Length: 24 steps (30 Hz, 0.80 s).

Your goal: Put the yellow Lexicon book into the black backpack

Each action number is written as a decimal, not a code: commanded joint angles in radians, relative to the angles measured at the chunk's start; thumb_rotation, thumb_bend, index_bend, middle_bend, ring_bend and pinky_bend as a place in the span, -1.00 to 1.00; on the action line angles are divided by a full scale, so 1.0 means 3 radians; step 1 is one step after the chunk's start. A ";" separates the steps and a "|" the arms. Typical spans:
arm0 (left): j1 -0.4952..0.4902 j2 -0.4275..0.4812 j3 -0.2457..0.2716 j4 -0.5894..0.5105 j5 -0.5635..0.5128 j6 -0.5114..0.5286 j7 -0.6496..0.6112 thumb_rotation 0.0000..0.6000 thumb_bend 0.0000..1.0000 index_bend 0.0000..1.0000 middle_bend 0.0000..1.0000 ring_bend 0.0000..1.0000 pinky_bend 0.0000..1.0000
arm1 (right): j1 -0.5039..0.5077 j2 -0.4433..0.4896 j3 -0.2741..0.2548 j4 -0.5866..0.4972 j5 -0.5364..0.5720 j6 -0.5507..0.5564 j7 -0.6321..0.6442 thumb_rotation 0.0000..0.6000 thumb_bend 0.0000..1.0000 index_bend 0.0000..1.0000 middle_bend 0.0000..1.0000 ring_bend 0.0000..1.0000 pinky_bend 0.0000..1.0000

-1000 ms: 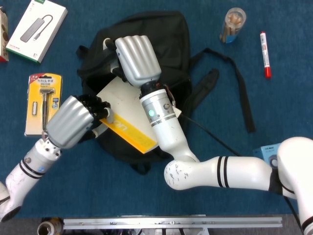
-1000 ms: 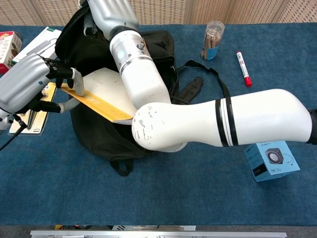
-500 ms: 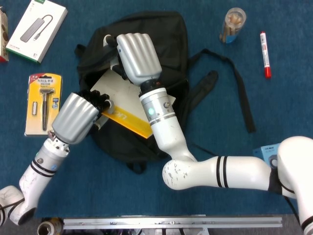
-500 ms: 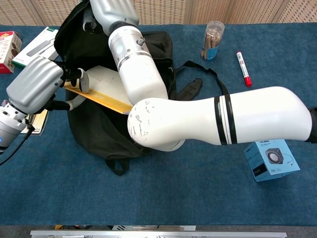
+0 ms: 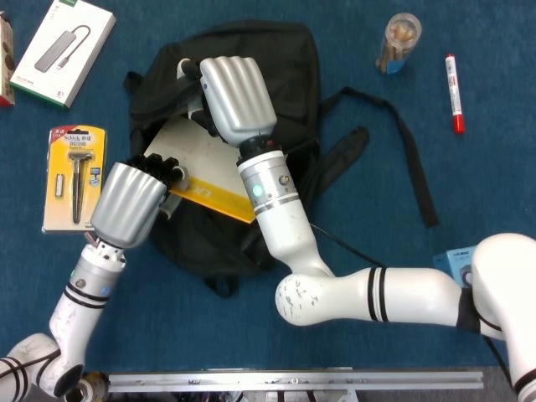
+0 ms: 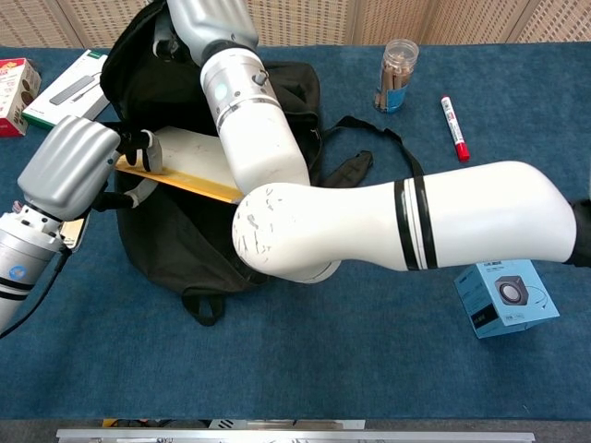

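Observation:
The black backpack (image 5: pixel 251 75) (image 6: pixel 175 249) lies on the blue table, its mouth held open at the upper left. My right hand (image 5: pixel 234 96) (image 6: pixel 203 18) grips the backpack's upper rim and holds it up. The yellow Lexicon book (image 5: pixel 209 194) (image 6: pixel 185 180), yellow spine and white cover, slants into the opening. My left hand (image 5: pixel 134 201) (image 6: pixel 74 166) holds the book by its lower left end. The book's far end is hidden behind my right forearm.
A razor pack (image 5: pixel 75 176) lies left of the backpack. A white adapter box (image 5: pixel 63 50) (image 6: pixel 69 83) sits at the far left. A clear jar (image 5: pixel 398 42) (image 6: pixel 395 74) and a red marker (image 5: pixel 453 92) (image 6: pixel 453 127) lie at the back right. A blue speaker box (image 6: pixel 503 295) stands at the right.
My left hand has moved down and right, pushing the book further into the backpack. The backpack's lower edge has shifted left. My right hand has stayed on the rim.

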 commanded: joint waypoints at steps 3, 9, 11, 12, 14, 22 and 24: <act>0.0028 -0.0107 -0.0037 0.0018 -0.0051 0.0008 0.0147 1.00 -0.34 0.30 0.33 0.11 0.32 | 0.0009 -0.0007 0.0008 0.0005 0.0003 0.0014 0.0009 1.00 0.77 0.44 0.25 0.28 0.71; -0.0002 -0.0224 -0.0070 0.0041 -0.0095 -0.0070 0.0273 1.00 -0.34 0.30 0.34 0.11 0.32 | 0.0020 -0.0018 0.0017 0.0012 0.0012 0.0029 0.0017 1.00 0.77 0.44 0.25 0.28 0.71; -0.0018 -0.0260 -0.0076 0.0068 -0.0097 -0.0097 0.0342 1.00 -0.35 0.30 0.33 0.11 0.32 | 0.0020 -0.0014 0.0019 0.0007 0.0011 0.0033 0.0018 1.00 0.77 0.44 0.25 0.28 0.71; -0.0025 -0.0275 -0.0078 0.0079 -0.0097 -0.0106 0.0360 1.00 -0.35 0.30 0.33 0.11 0.32 | 0.0020 -0.0012 0.0018 0.0004 0.0012 0.0035 0.0015 1.00 0.77 0.44 0.25 0.28 0.71; -0.0039 -0.0310 -0.0094 0.0107 -0.0103 -0.0119 0.0407 1.00 -0.34 0.30 0.33 0.11 0.32 | 0.0018 -0.0008 0.0017 -0.0002 0.0019 0.0038 0.0009 1.00 0.77 0.44 0.25 0.28 0.71; -0.0091 -0.0465 -0.0184 0.0263 -0.0152 -0.0124 0.0533 1.00 -0.35 0.30 0.34 0.11 0.32 | 0.0019 -0.0007 0.0018 -0.0020 0.0035 0.0041 0.0016 1.00 0.77 0.44 0.25 0.28 0.71; -0.0099 -0.0506 -0.0199 0.0299 -0.0167 -0.0125 0.0540 1.00 -0.34 0.30 0.34 0.11 0.32 | 0.0021 -0.0009 0.0016 -0.0015 0.0030 0.0045 0.0020 1.00 0.77 0.44 0.25 0.28 0.71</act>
